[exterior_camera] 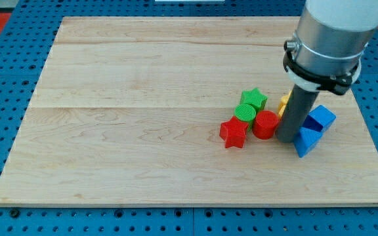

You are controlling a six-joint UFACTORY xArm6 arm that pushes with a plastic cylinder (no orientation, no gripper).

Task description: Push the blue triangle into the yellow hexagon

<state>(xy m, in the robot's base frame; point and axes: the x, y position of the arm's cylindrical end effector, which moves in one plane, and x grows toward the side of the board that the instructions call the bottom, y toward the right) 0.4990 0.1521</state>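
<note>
1. Nearest the view's bottom among the blocks sits the blue triangle (306, 141), on the desk (143, 98) at the view's right, just right of my tip (285, 139).
2. Just above it lies a blue cube (321, 118), touching or nearly touching the triangle.
3. Rod and tip stand between the red cylinder (265, 124) on the view's left and the blue triangle on the right — the tip looks to be touching the triangle's left edge.
4. Only a sliver of the yellow hexagon (284, 103) shows, mostly hidden behind the rod, above the tip.
5. Left of that cluster: a red star (233, 133), a green cylinder (245, 112), a green star (254, 99).
6. No claw exists on this arm — only the rod.
</note>
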